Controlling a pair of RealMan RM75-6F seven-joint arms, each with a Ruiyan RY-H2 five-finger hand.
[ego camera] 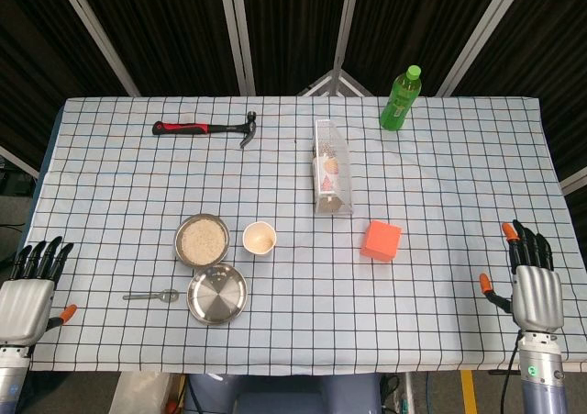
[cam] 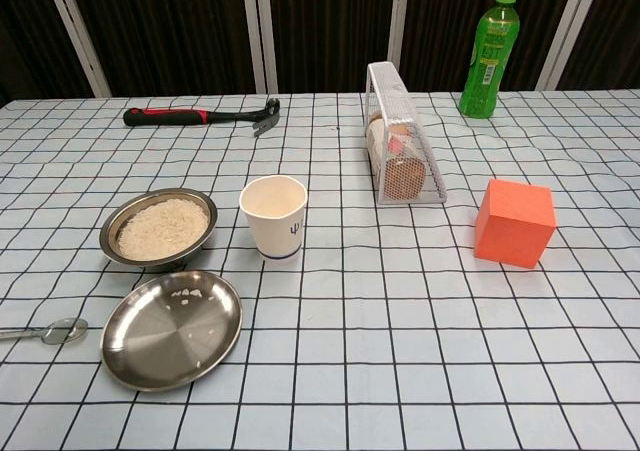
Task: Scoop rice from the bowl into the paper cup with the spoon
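Nothing scooped yet, judging by the untouched small metal spoon (ego camera: 154, 296) lying lower left on the checked tabletop (ego camera: 440, 304). Left hand (ego camera: 27, 295) spread, empty; one steel bowl of rice (ego camera: 202, 240); one empty steel plate (ego camera: 217, 294); one white paper cup (ego camera: 260, 239) centre; right hand (ego camera: 530, 281) spread, empty.

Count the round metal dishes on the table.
2. The bowl holding rice sits left of the paper cup. The empty plate lies just in front of that bowl, right of the spoon. Nothing appears hidden.
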